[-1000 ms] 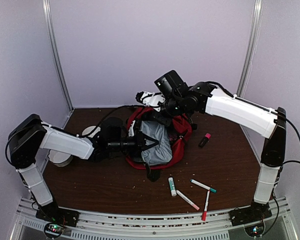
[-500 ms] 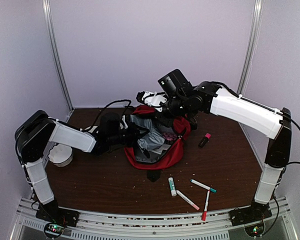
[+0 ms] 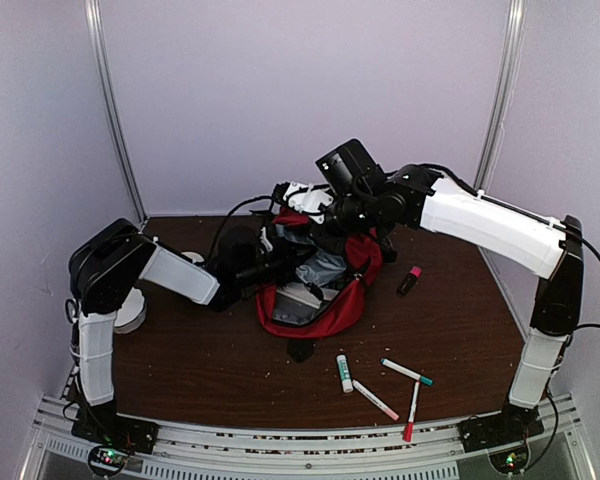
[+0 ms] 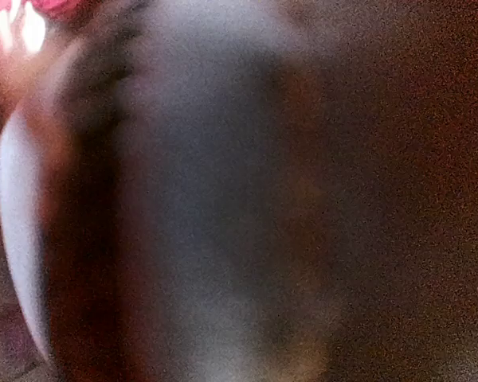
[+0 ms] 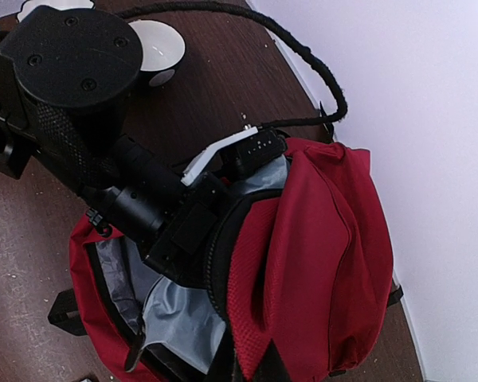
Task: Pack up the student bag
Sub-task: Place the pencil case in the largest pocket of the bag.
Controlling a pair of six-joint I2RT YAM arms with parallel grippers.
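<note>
Top external view: we find the student bag [image 3: 325,310] at mid-table, toward the far edge, red shell slumped, mouth gaping to the left.
Bag lining: grey, exposed inside the mouth; black zipper trim runs round the opening.
Strap end: a black strap end [image 3: 302,350] lies on the wood just in front of the bag.
Left gripper [image 3: 280,268]: reaches in from the left, its tip sunk in the bag mouth; fingers hidden by fabric, so we cannot tell whether they are spread or pressed together.
Left wrist view: blurred grey and dark only, a scrap of red at the top left corner.
Right gripper [image 3: 332,228]: comes down from the right onto the bag's far rim, fingers pressed together on the red fabric.
Cable: a black cable [image 5: 303,56] arcs over the bag's far side.
Right of bag: pink highlighter [image 3: 409,279], apart from the bag.
Near edge: glue stick [image 3: 344,372], teal-capped marker [image 3: 407,372] and two red-tipped pens [image 3: 376,400] [image 3: 412,410], loosely grouped on the table [image 3: 460,330].
Left edge: white round thing [image 3: 130,312], partly behind the left arm.
</note>
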